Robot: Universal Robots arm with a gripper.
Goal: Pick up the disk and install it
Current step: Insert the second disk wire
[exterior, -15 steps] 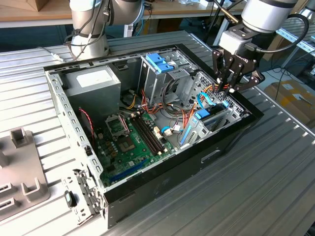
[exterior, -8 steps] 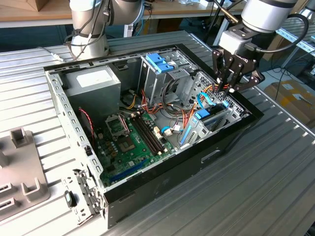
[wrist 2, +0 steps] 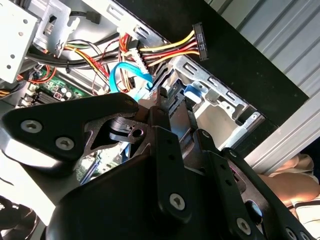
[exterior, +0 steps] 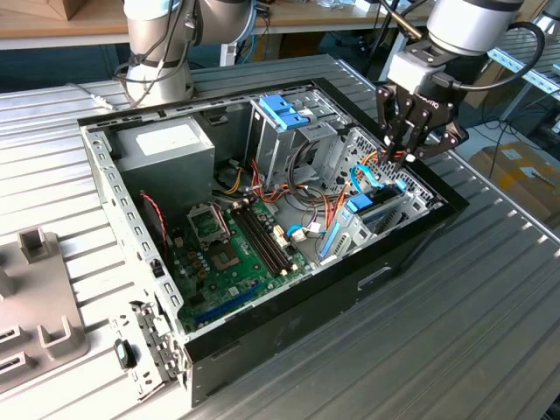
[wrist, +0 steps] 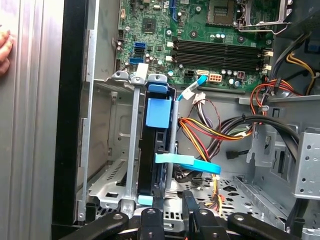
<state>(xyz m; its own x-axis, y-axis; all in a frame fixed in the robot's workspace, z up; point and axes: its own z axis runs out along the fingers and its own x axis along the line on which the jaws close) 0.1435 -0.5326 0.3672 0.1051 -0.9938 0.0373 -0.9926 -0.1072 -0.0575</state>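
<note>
Ribbed metal tabletop (exterior: 490, 289) carries the open computer case (exterior: 262, 341), lid off, motherboard (exterior: 232, 254) facing up. At the exterior view's right end of the case I see the metal drive bay (wrist: 107, 165), just inside the black side wall. The disk (wrist: 159, 142) stands on edge in that bay, blue rails showing. Its long axis runs parallel to the side wall, from the end under the arm away toward the motherboard. The gripper (exterior: 404, 157) hangs straight above the near end of the disk, pointing down into the bay, so the disk lies directly below it and extends forward from it. I judge the gripper's closing direction to run across the disk's thin edge. I cannot tell from these views whether the gripper is closed on the disk or merely close over it. A blue flat cable (wrist: 187, 162) crosses the disk's upper edge near the gripper; I note it as a possible snag. A person's hand (wrist: 4, 50) rests on the tabletop beside the case.
</note>
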